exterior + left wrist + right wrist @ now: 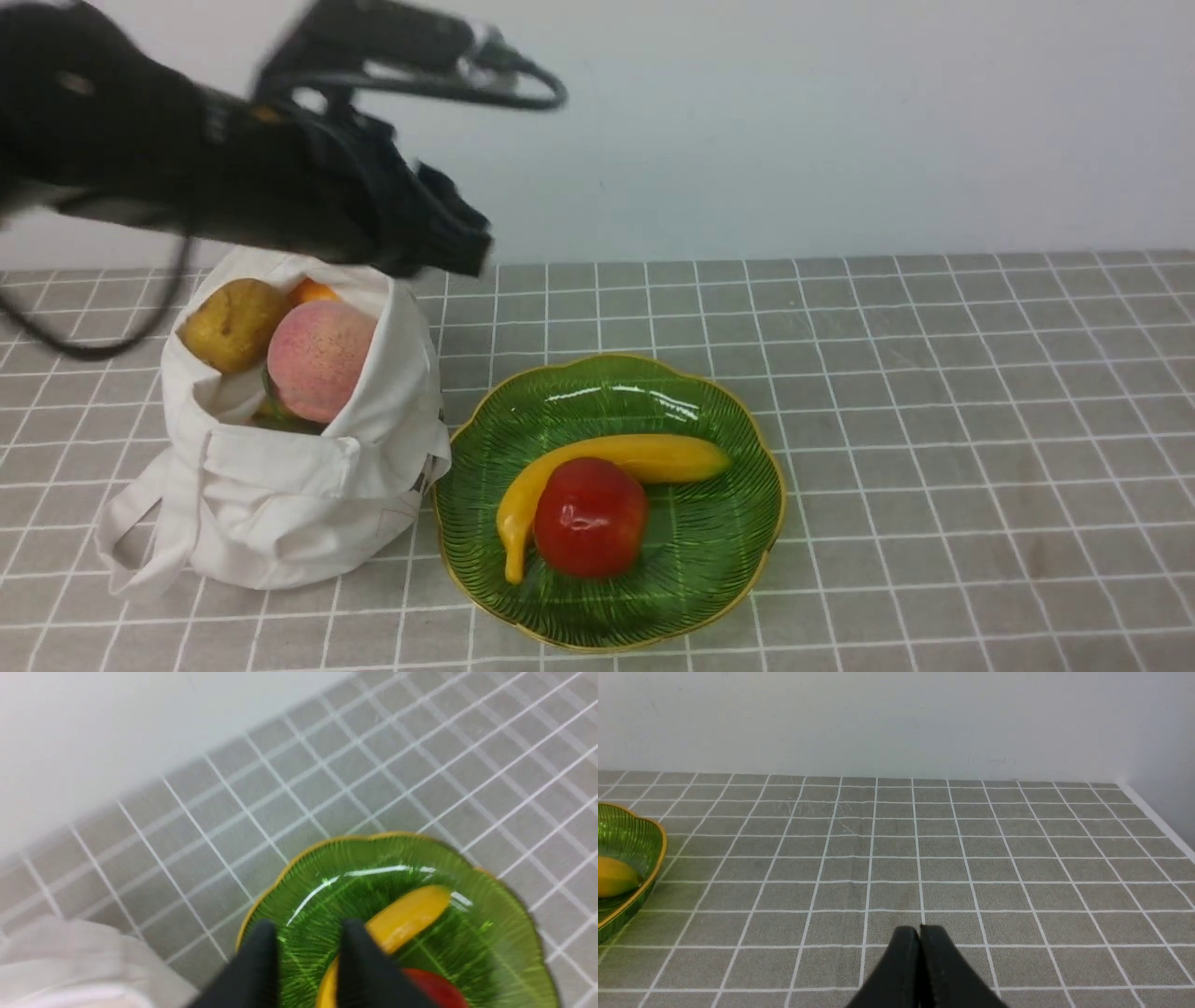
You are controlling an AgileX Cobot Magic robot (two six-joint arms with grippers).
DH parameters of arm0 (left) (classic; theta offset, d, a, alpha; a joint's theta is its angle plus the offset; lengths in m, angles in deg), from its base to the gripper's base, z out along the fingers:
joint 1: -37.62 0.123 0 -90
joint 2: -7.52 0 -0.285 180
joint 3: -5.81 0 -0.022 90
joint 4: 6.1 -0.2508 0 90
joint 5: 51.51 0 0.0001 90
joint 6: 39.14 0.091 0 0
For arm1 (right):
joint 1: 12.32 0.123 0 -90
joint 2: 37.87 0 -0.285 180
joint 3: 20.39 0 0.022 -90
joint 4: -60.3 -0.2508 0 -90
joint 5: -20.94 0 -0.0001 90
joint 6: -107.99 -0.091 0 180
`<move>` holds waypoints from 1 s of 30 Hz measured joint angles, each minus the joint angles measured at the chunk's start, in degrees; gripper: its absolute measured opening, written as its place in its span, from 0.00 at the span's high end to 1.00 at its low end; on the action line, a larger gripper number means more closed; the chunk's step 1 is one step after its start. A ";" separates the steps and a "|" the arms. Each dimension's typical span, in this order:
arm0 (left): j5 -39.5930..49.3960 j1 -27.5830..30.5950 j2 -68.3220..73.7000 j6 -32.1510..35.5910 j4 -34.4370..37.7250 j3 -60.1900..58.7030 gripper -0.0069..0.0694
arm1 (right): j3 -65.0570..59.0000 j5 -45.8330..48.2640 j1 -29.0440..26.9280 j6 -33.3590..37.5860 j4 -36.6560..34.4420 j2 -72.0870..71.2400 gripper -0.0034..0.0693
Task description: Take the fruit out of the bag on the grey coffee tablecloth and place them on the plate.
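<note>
The banana [644, 455] lies in the green plate [747, 560], curved round the far and left sides of a glossy red fruit [590, 516]. Its long axis runs obliquely across the plate: the narrow stem end points toward my own side at the left, and the blunt end points right and slightly away from me. The red fruit sits beside it, nearer to me, overlapping part of the banana from the front view. Both pieces are within the scalloped gold rim.

Just left of the plate stands the white cloth bag [280, 504], its mouth open and showing its contents. Inside I observe a peach [322, 359], its pink side exposed, with a brownish-yellow pear [235, 325] to its left, reaching the bag's edge. An orange fruit [311, 291] is partly visible behind the peach, and something green and yellow shows below it; I cannot tell its form. One strap [154, 532] hangs down on the left side of the bag onto the grey tablecloth [934, 420].

My left gripper [310, 952] is raised above the bag's right edge, just left of the plate in the front view. Its fingers stand partly open, with a gap between them, and hold nothing. My right gripper [920, 947] is closed, its fingertips together, with nothing held, over the tablecloth to the right of the plate.
</note>
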 joint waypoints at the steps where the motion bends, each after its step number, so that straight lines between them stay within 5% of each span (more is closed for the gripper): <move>1: 0.61 0.00 -1.95 -0.60 -0.29 0.00 0.85 | 0.00 0.00 0.00 0.00 0.00 0.00 0.97; 12: 3.41 0.00 -33.36 -4.46 -0.82 -10.00 0.92 | 0.00 0.00 0.00 0.00 0.00 0.00 0.97; 18: -0.56 0.00 -50.81 -4.48 5.63 -24.58 0.92 | 0.00 0.00 0.00 0.00 0.00 0.00 0.97; 30: -3.13 0.00 -63.44 0.69 11.52 -34.36 0.92 | 0.00 0.00 0.00 0.00 0.00 0.00 0.97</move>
